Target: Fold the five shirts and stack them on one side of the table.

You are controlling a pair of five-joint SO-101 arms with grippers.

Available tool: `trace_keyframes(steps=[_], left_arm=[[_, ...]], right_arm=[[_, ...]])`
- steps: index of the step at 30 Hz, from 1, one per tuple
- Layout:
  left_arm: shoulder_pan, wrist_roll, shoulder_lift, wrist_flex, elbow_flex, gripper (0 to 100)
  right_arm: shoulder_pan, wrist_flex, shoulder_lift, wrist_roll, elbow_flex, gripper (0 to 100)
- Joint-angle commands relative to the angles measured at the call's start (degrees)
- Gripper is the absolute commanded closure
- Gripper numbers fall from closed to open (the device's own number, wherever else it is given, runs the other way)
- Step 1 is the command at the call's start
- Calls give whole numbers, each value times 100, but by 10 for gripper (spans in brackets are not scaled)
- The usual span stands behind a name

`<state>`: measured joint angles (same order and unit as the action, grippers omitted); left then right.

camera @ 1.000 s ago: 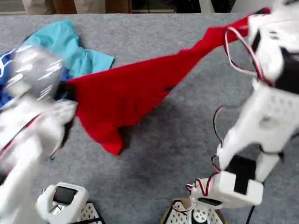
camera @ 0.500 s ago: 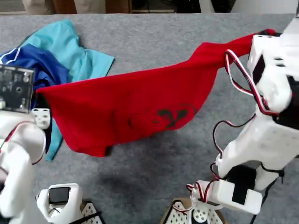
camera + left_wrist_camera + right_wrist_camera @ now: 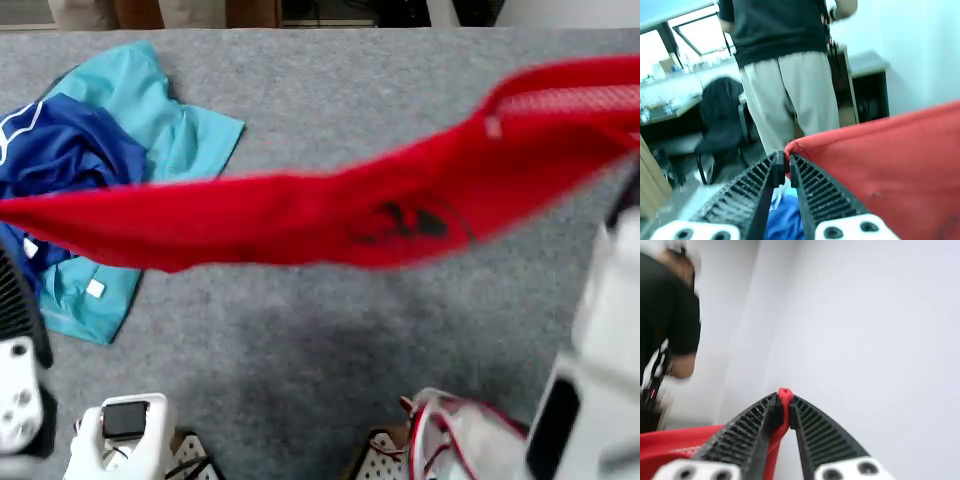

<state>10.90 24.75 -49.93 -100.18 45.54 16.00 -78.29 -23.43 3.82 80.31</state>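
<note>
High view gives us the grey table first, and over it the red shirt, pulled out into one long band. The red shirt seems to hang clear of the surface, with a shadow beneath it, though its two ends are smeared and we cannot be sure. A dark print sits near the middle of the red shirt.

The teal shirt lies spread flat, partly under the lower end of the red shirt and reaching out behind it. The blue shirt sits crumpled on the teal shirt, just behind that same end of the red shirt.

From the left wrist view we see the left gripper with its jaws pressed together on a hemmed corner of the red shirt; the blue shirt shows below that corner. From the right wrist view, the right gripper is pinched tight on a fold of the red shirt, and a small nub of red pokes out past the tips.
</note>
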Motion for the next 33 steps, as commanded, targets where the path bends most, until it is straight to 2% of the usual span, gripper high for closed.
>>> trace_keyframes(steps=[1, 4, 7, 12, 14, 16, 18, 23, 26, 28, 30, 33], left_arm=[[62, 18, 22, -53, 422, 981], [62, 18, -57, -62, 422, 981], [53, 9, -347, -62, -79, 981], [9, 9, -664, 35, -2136, 981], [-97, 9, -620, 519, -3288, 981], [-202, 9, -602, 1451, -4563, 981], [-202, 18, -602, 2752, -5916, 981], [-343, 9, -567, 6927, -8730, 981], [-563, 18, -295, 9222, -9697, 981], [-721, 18, 84, 9925, -9776, 981], [-765, 26, 593, 9978, -9424, 981], [-677, 18, 1525, 9969, -8589, 981]], right_arm=[[92, 607, -303, 123, 40, 996], [92, 712, -444, 475, 31, 996], [92, 624, -330, 563, -31, 996], [48, 484, 57, 563, -1042, 996], [40, 519, 251, 563, -1692, 996], [-57, 642, 479, 563, -2360, 996], [-259, 879, 743, 563, -3055, 996], [-620, 2268, 1587, 571, -4760, 996], [-699, 3499, 2220, 571, -5473, 996], [-822, 4097, 2659, 571, -5613, 997], [-875, 4334, 3002, 563, -5596, 997], [-954, 4105, 3204, 536, -5156, 997]])
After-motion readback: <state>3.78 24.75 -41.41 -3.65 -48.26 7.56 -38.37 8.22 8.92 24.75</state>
